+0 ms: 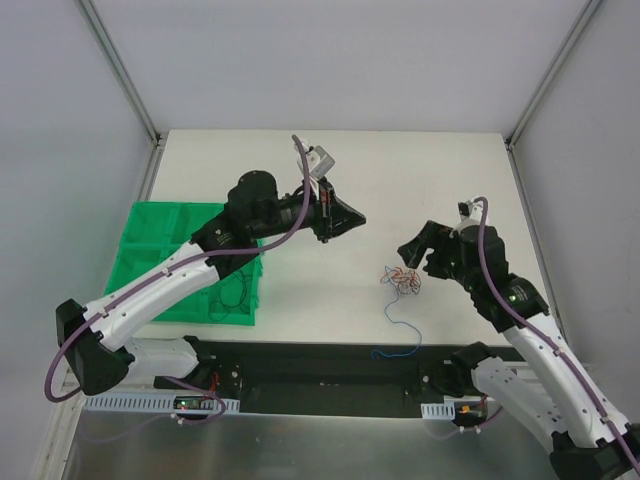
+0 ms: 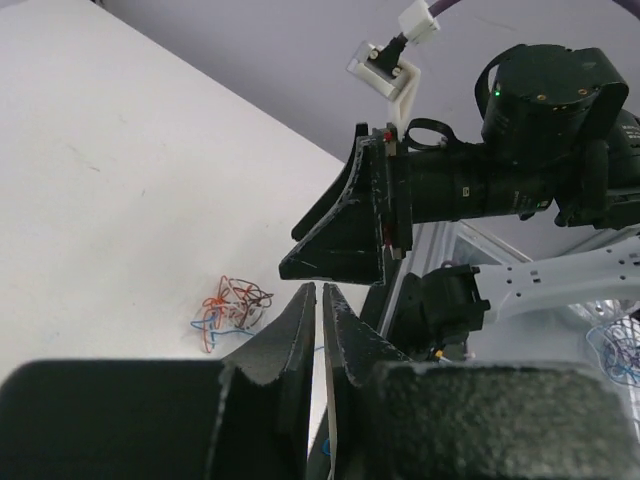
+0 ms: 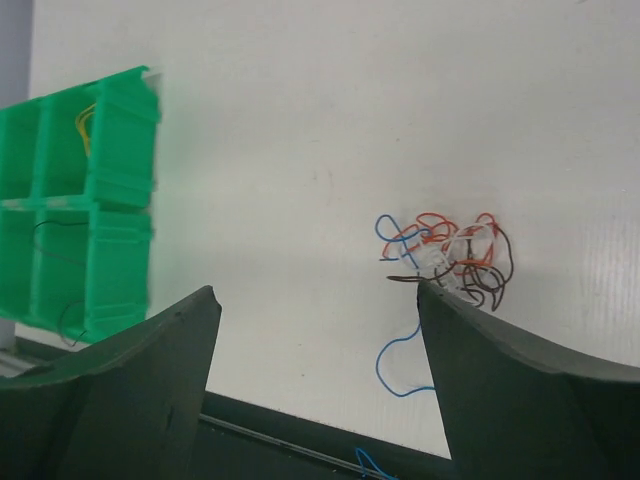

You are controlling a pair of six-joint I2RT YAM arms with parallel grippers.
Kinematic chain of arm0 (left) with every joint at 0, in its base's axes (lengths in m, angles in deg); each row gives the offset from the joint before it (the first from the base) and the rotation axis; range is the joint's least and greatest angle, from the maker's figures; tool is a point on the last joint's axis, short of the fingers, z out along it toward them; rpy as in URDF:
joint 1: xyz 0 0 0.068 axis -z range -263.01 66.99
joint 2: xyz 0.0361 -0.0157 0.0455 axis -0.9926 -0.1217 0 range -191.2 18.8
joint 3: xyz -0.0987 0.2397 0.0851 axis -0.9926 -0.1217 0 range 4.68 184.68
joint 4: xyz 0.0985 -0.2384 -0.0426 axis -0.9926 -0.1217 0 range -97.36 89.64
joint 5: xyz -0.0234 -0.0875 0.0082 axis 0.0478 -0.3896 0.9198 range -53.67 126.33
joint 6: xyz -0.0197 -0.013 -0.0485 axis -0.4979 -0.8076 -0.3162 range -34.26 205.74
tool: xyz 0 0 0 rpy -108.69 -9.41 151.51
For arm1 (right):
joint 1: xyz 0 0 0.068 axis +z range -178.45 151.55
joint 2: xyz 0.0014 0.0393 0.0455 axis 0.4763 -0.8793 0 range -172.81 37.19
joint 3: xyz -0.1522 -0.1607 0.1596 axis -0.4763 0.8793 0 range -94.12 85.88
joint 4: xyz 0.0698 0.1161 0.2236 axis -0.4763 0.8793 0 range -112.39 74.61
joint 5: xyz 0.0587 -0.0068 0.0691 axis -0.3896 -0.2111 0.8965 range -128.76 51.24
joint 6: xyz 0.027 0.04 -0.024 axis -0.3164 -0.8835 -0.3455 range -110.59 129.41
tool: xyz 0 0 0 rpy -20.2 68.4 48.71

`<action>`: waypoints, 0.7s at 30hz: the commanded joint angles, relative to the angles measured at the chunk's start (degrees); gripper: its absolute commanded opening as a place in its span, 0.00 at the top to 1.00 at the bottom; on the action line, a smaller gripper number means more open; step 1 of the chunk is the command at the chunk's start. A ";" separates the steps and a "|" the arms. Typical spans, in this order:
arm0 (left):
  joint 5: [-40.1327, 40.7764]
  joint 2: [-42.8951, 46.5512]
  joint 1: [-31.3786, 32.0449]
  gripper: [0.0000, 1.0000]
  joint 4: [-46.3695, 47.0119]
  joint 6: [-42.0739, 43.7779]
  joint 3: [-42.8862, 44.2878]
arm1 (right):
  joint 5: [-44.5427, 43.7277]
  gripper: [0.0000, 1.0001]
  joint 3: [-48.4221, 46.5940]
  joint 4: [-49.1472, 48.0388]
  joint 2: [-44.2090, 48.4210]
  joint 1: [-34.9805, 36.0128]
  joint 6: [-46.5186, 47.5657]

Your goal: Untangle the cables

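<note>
The cables (image 1: 402,280) lie as a small wad of red, brown, white and blue wires on the white table (image 1: 420,180), right of centre. One blue strand (image 1: 400,335) trails from it toward the near edge. My right gripper (image 1: 415,245) hangs open well above and behind the wad. In the right wrist view the cables (image 3: 450,255) lie by the tip of one finger, with nothing inside the right gripper (image 3: 315,290). My left gripper (image 1: 345,222) is shut, raised left of the wad, and no wire shows in it. From the left wrist the cables (image 2: 232,310) lie beyond and left of the left gripper (image 2: 320,290).
A green compartmented bin (image 1: 190,260) stands at the table's left near side, with a dark wire (image 1: 235,290) in one cell and a yellow wire (image 3: 85,125) in another. A black rail (image 1: 320,375) runs along the near edge. Grey walls enclose the table.
</note>
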State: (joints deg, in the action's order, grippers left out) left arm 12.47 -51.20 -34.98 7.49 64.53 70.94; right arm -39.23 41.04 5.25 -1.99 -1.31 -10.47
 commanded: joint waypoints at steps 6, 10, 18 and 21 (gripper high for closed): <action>-1.10 -10.58 0.40 0.38 -7.15 -7.25 -0.43 | 4.81 0.24 6.32 2.44 -9.16 -7.61 -7.80; -4.27 -19.89 1.45 0.44 -7.15 -9.72 0.88 | 10.13 0.29 13.28 -2.67 -9.34 -10.26 -9.92; -3.39 -34.32 7.78 0.52 -4.17 -11.30 2.74 | 14.79 0.29 17.32 -2.42 -3.81 -16.93 -9.04; -4.35 -35.56 8.22 0.53 1.70 -14.02 0.02 | 16.02 0.28 17.51 -0.75 -0.29 -20.27 -7.90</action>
State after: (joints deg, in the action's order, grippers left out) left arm 9.89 -86.83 -27.04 1.24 54.54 71.66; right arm -26.43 58.37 4.37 -6.41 -18.45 -18.49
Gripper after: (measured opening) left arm 0.475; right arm 0.714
